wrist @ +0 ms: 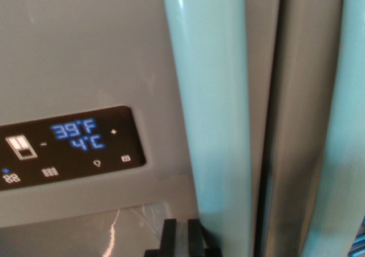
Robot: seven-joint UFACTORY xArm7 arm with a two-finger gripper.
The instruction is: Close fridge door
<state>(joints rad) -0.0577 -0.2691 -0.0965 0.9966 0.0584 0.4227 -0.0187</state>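
The fridge door [74, 52] filled the wrist view's left, its teal handle [214, 114] upright beside the display [68, 149]. The gripper [182, 240] sat below, jaws narrowly apart, holding nothing.

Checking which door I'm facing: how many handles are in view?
2. One handle runs top to bottom right of the display panel; the other handle is at the right edge, partly cut off.

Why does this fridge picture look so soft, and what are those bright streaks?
In the wrist view everything is slightly blurred; the display panel digits glow and smear. Glare runs down the left handle, with another bright streak on the shiny recess below the panel.
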